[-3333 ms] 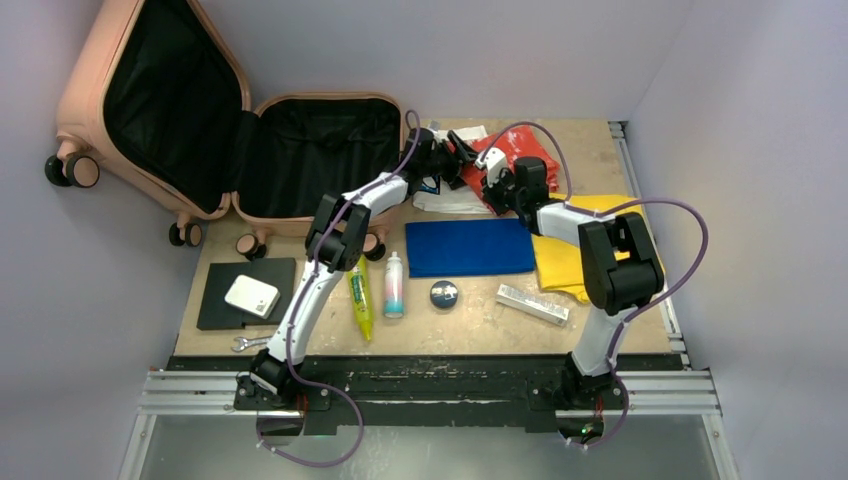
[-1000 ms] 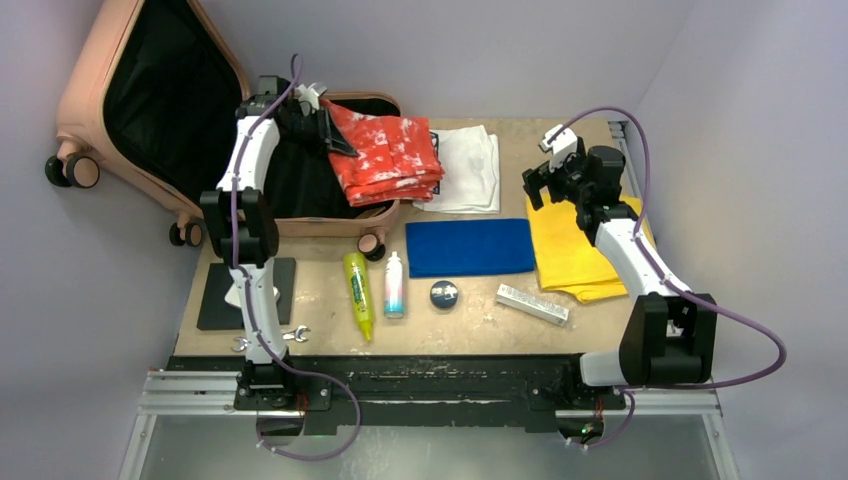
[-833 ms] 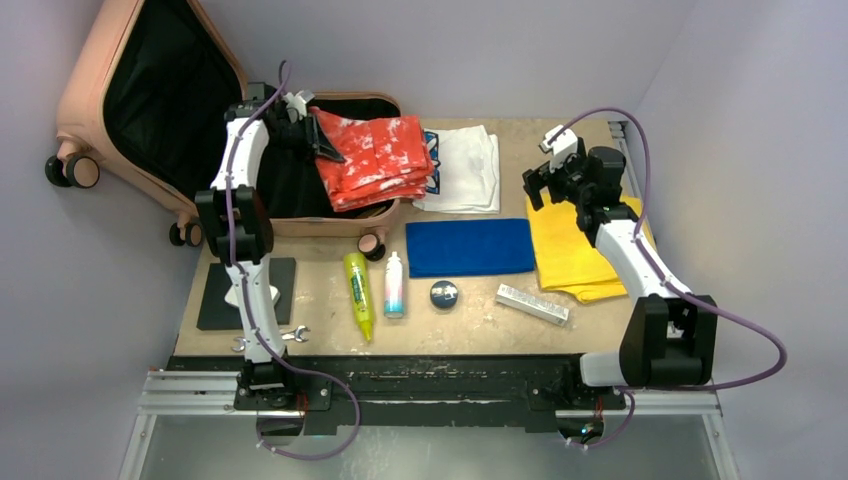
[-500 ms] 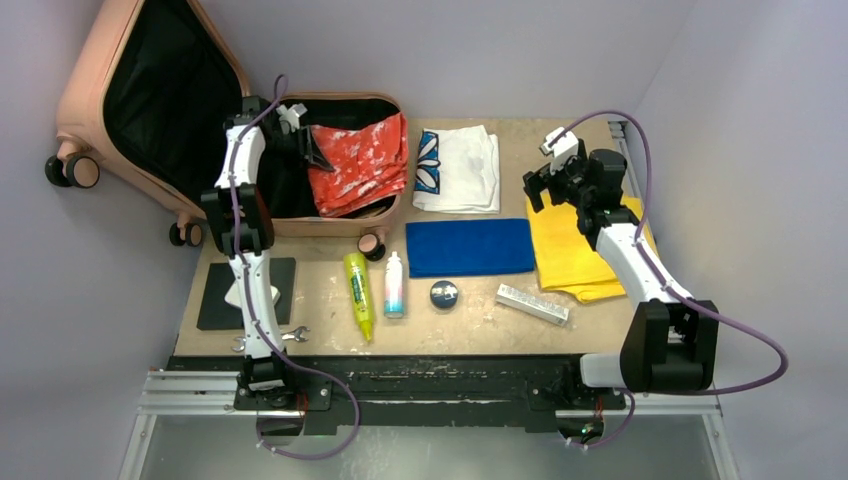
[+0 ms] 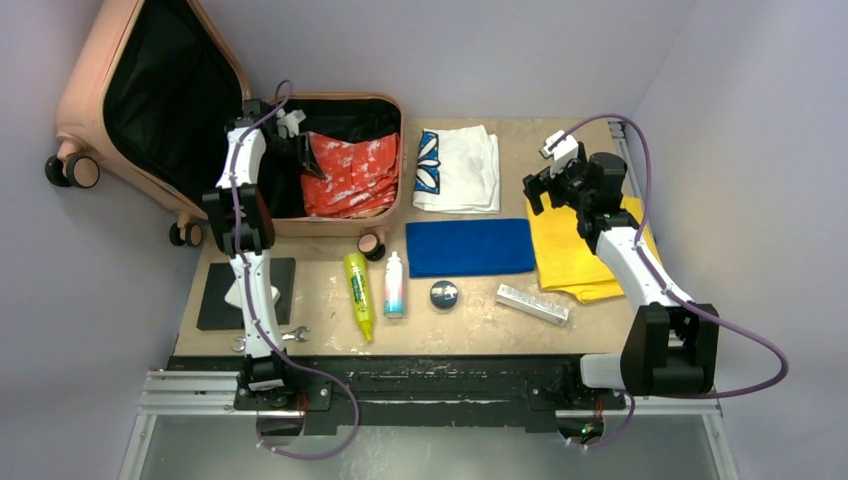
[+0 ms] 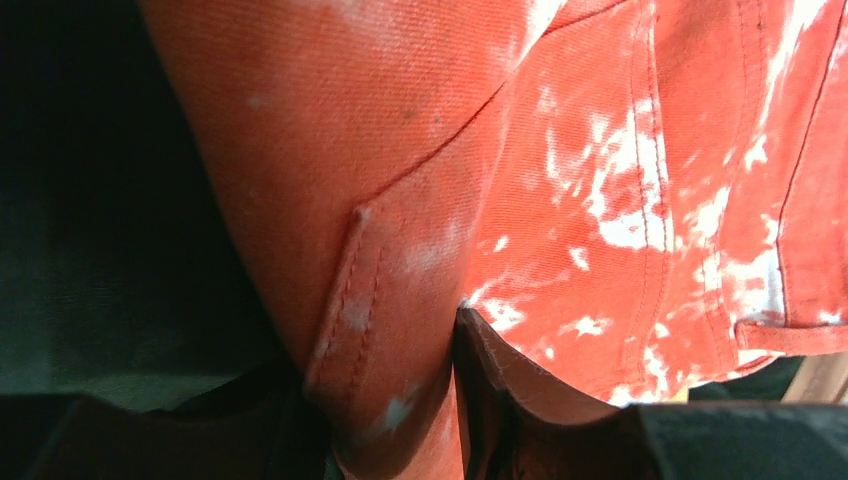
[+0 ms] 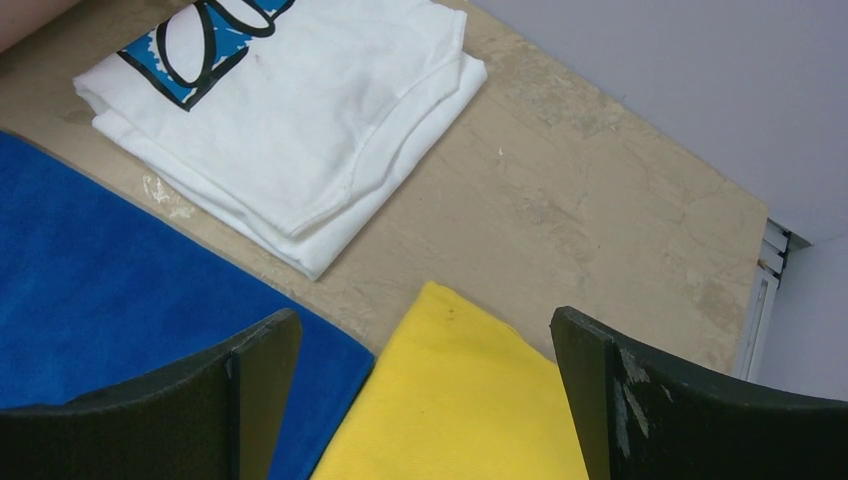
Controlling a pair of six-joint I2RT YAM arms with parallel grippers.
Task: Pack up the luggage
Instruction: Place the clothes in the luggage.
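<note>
Left end effector half-open, seemingly touching cloth.

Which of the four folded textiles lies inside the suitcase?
The red garment with white blotches: it alone lies in the open pink suitcase, on its black lining. The white T-shirt, blue towel and yellow cloth lie on the table.

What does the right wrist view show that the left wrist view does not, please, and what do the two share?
Only the right wrist view: the folded white shirt, blue towel, yellow cloth and table, beyond the open right gripper. Only the left wrist view: the red-and-white garment against the black lining of the luggage, a fold between the fingers of the left gripper. Shared: parts of the luggage; each shows only its own dark fingers at the bottom.
</note>
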